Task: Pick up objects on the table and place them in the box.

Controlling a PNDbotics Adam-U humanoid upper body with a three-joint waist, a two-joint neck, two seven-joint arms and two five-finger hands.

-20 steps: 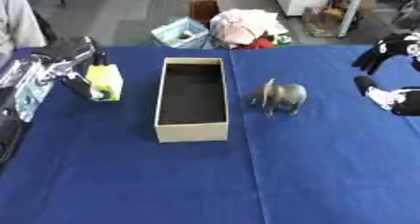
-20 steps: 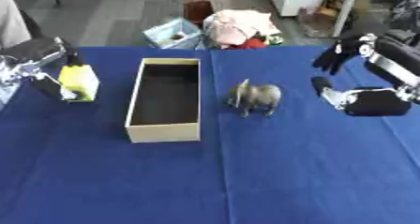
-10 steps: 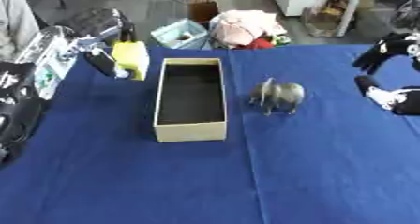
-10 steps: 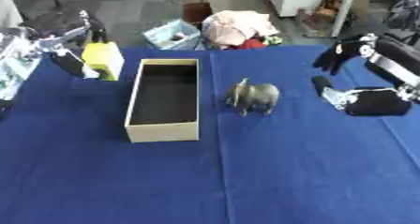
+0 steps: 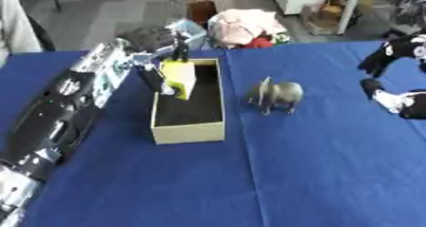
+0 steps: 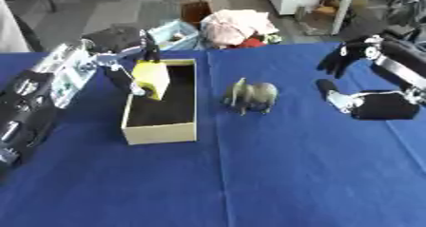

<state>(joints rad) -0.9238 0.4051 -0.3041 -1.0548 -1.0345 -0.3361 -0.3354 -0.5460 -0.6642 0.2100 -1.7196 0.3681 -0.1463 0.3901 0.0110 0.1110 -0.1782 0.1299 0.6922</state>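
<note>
The left hand (image 5: 158, 62), fingers curled round the yellow block (image 5: 178, 77), holds it just above the box (image 5: 188, 130), over its far end.

Both head eyes look steeply down, facing forward; shared: blue table (image 5: 316, 174), box (image 6: 158, 126), floor clutter beyond.

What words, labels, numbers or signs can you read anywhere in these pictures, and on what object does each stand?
No text can be read.
Yellow object in the left robot hand: no print legible.
Box: plain sides.
Elephant: no markings.
Left arm: pale patches, too blurred to read.
</note>
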